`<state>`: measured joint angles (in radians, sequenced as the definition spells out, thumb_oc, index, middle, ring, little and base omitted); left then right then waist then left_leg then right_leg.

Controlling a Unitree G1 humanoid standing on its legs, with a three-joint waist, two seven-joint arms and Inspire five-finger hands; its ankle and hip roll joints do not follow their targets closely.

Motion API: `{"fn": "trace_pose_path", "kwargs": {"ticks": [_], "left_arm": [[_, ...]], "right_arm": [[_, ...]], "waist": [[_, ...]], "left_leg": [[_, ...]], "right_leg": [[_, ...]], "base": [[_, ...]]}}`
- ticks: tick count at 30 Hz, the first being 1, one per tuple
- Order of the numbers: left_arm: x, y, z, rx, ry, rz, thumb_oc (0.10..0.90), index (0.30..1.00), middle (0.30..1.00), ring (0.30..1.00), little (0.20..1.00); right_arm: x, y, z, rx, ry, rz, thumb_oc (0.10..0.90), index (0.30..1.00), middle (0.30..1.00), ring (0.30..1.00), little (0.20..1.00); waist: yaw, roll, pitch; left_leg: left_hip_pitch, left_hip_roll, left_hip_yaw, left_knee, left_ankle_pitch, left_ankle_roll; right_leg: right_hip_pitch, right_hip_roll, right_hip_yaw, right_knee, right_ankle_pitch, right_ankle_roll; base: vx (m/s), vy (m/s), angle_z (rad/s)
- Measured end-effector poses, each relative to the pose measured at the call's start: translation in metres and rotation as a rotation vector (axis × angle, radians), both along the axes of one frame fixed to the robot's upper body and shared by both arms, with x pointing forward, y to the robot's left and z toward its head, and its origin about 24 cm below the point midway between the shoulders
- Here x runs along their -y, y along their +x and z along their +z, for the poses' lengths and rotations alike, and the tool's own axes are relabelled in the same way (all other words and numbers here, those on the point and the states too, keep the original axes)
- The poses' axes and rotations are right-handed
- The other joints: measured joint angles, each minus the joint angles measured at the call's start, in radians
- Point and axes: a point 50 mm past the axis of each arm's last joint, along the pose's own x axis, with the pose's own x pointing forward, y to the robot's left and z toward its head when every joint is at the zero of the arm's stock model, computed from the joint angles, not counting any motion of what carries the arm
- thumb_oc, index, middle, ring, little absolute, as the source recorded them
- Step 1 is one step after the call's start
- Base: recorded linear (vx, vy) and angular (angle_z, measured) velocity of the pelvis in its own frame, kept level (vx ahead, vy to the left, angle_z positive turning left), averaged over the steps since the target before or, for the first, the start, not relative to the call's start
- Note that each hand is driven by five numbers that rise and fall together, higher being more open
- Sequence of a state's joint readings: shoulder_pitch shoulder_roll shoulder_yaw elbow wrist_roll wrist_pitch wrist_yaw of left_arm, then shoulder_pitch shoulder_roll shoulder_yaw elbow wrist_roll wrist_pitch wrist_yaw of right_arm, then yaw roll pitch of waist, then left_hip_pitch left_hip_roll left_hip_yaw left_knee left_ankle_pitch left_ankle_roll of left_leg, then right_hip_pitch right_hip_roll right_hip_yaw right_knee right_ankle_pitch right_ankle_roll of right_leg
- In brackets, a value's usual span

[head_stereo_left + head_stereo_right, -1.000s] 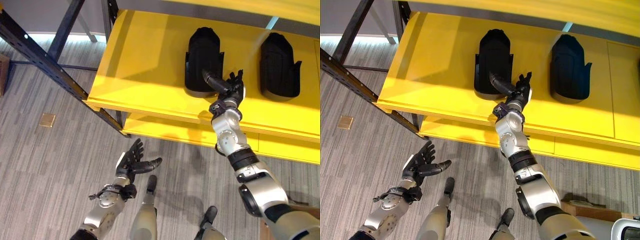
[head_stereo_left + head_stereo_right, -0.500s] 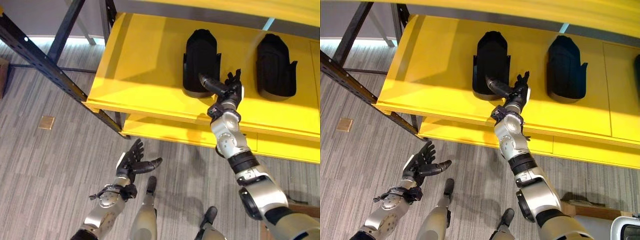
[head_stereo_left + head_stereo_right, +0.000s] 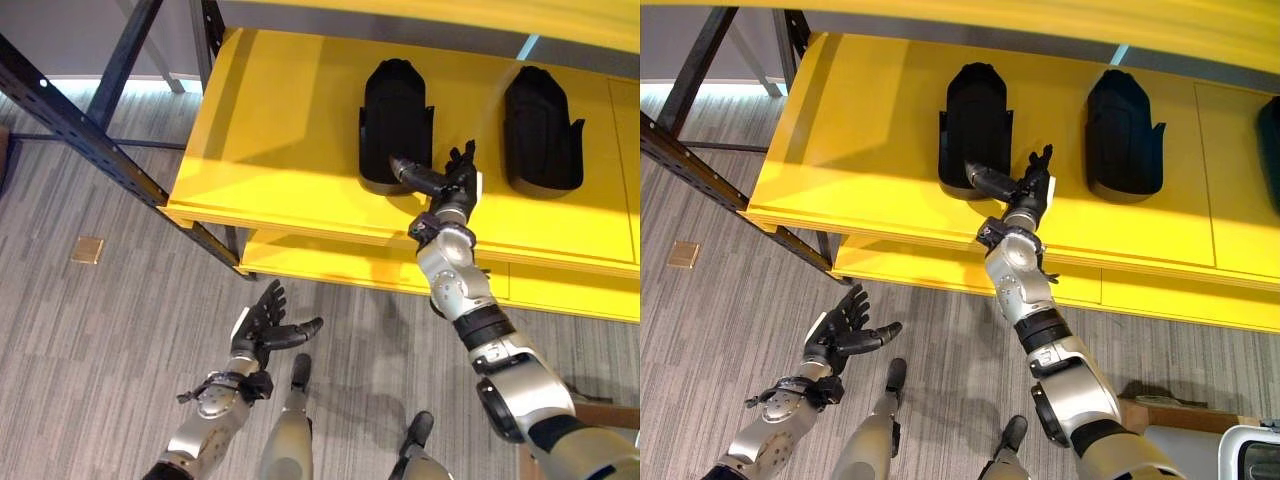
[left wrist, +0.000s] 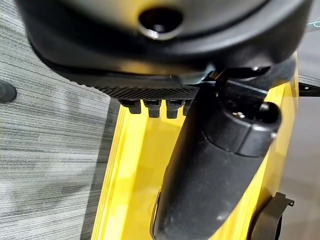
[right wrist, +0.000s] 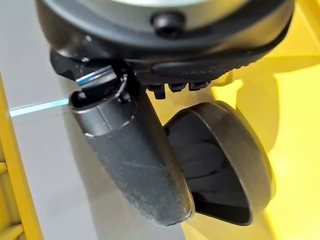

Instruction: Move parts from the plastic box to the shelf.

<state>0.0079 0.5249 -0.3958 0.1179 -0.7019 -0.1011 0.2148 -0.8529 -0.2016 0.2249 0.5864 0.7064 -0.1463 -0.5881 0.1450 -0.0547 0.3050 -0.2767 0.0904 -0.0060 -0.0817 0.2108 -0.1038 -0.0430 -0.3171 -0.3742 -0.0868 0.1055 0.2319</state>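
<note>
While the right hand (image 3: 452, 187) hovered spread and empty beside it, a black moulded plastic part (image 3: 394, 122) stood on the yellow shelf board (image 3: 280, 140), a second part (image 3: 541, 128) alongside. Left hand (image 3: 262, 328): relaxed, holding nothing. Step judged: still reaching in at the first part, not yet gripping it.

This looks like a warehouse or workshop storeroom. A heavy-duty rack fills the upper half of the frame: bright yellow shelf boards (image 3: 290, 120) rest on dark steel beams, and a perforated dark upright (image 3: 90, 130) slants across the upper left. Identical black moulded parts (image 3: 396, 115) stand in a row on the shelf, at the top centre and upper right. Grey striped floor (image 3: 90, 360) covers the lower left.
</note>
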Motion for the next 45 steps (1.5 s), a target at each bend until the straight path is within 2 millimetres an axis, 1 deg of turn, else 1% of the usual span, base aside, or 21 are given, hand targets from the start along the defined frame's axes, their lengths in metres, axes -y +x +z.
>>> {"fn": "trace_pose_path", "kwargs": {"ticks": [25, 31, 35, 38, 41, 45], "left_arm": [[-0.001, -0.001, -0.001, 0.001, -0.002, 0.019, 0.900, 1.000, 1.000, 1.000, 1.000], [0.005, -0.001, -0.002, 0.003, -0.032, 0.024, 0.900, 1.000, 1.000, 1.000, 1.000], [0.005, -0.001, -0.002, 0.003, -0.032, 0.025, 0.900, 1.000, 1.000, 1.000, 1.000], [0.005, -0.001, -0.002, 0.003, -0.032, 0.025, 0.900, 1.000, 1.000, 1.000, 1.000], [0.005, -0.001, -0.001, 0.004, -0.032, 0.025, 0.900, 1.000, 1.000, 1.000, 1.000], [0.005, -0.001, -0.002, 0.002, -0.032, 0.027, 0.900, 1.000, 1.000, 1.000, 1.000]], "right_arm": [[-0.002, 0.000, -0.003, -0.011, -0.015, 0.008, 0.900, 1.000, 1.000, 1.000, 1.000], [-0.003, 0.000, -0.003, -0.012, -0.017, 0.011, 0.900, 1.000, 1.000, 1.000, 1.000], [-0.003, 0.000, -0.004, -0.014, -0.020, 0.014, 0.900, 1.000, 1.000, 1.000, 1.000], [-0.005, 0.000, -0.007, -0.021, -0.036, 0.022, 0.900, 1.000, 1.000, 1.000, 1.000], [-0.006, 0.001, -0.011, -0.035, -0.064, 0.022, 0.900, 1.000, 1.000, 1.000, 1.000], [-0.006, 0.001, -0.012, -0.039, -0.069, 0.023, 0.900, 1.000, 1.000, 1.000, 1.000]], "waist": [[0.000, -0.002, -0.001], [0.000, -0.002, -0.001], [0.000, -0.003, -0.002], [0.000, -0.007, -0.004], [0.001, -0.021, -0.009], [0.004, -0.023, -0.009]], "left_leg": [[0.000, 0.000, -0.001, 0.000, 0.000, 0.000], [0.000, 0.000, -0.001, 0.000, 0.001, 0.001], [0.000, 0.000, -0.001, 0.000, 0.001, 0.001], [0.000, 0.000, -0.001, 0.000, 0.001, 0.001], [0.001, 0.000, -0.001, 0.000, 0.001, 0.001], [0.001, 0.001, -0.001, 0.000, 0.002, 0.001]], "right_leg": [[0.001, 0.000, -0.001, 0.000, 0.000, 0.000], [0.002, 0.001, -0.001, 0.000, 0.000, 0.000], [0.002, 0.001, -0.001, 0.000, 0.000, 0.000], [0.002, 0.001, -0.001, 0.000, 0.000, 0.000], [0.002, 0.001, -0.001, 0.000, 0.000, 0.000], [0.002, 0.001, -0.001, 0.000, 0.000, 0.000]], "base": [[0.00, 0.000, 0.00], [0.00, 0.000, 0.00], [0.00, 0.000, 0.00], [0.00, 0.000, 0.00], [0.00, 0.000, 0.00], [0.00, 0.000, 0.00]]}}
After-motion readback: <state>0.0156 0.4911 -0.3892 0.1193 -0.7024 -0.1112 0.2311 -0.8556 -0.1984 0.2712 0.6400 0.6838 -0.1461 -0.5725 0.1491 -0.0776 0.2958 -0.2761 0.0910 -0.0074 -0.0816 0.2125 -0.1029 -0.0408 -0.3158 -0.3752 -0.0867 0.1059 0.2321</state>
